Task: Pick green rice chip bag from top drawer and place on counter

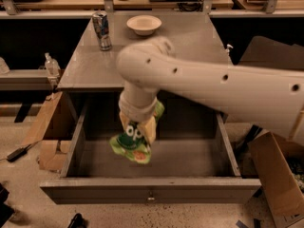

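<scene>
The green rice chip bag (134, 144) hangs in the air above the open top drawer (150, 189), clear of the drawer floor. My gripper (138, 125) is shut on the bag's upper part, at the end of the white arm that reaches in from the right. The bag's logo and orange chip pictures face the camera. The grey counter (190, 44) lies just behind and above the gripper.
A silver drink can (101, 30) and a white bowl (144, 24) stand at the back of the counter. Cardboard boxes sit on the floor at the left (45, 137) and right (278, 175). A small bottle (51, 65) stands on a ledge at the left.
</scene>
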You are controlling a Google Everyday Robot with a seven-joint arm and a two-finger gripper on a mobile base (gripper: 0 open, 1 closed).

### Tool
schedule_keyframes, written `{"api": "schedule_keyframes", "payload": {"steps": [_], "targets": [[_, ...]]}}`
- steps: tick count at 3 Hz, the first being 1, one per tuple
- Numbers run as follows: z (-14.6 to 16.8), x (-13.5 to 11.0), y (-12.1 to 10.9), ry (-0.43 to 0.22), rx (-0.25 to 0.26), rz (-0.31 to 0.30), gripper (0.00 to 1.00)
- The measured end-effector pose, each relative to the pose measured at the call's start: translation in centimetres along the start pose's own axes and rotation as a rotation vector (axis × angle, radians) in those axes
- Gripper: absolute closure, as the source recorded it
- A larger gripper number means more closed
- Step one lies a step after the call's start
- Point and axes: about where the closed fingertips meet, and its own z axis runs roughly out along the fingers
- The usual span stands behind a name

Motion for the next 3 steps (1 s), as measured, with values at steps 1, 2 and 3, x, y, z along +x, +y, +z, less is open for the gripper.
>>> {"api": "schedule_keyframes", "payload": {"steps": [1, 2, 3], "targets": [[-6.6, -1.1, -1.6, 0.050, -0.008, 0.045, 1.00], [-13.7, -0.2, -2.4, 0.085, 0.028, 0.107, 1.00], [-19.8, 5.2, -3.5, 0.126, 0.064, 0.166, 1.00]]}}
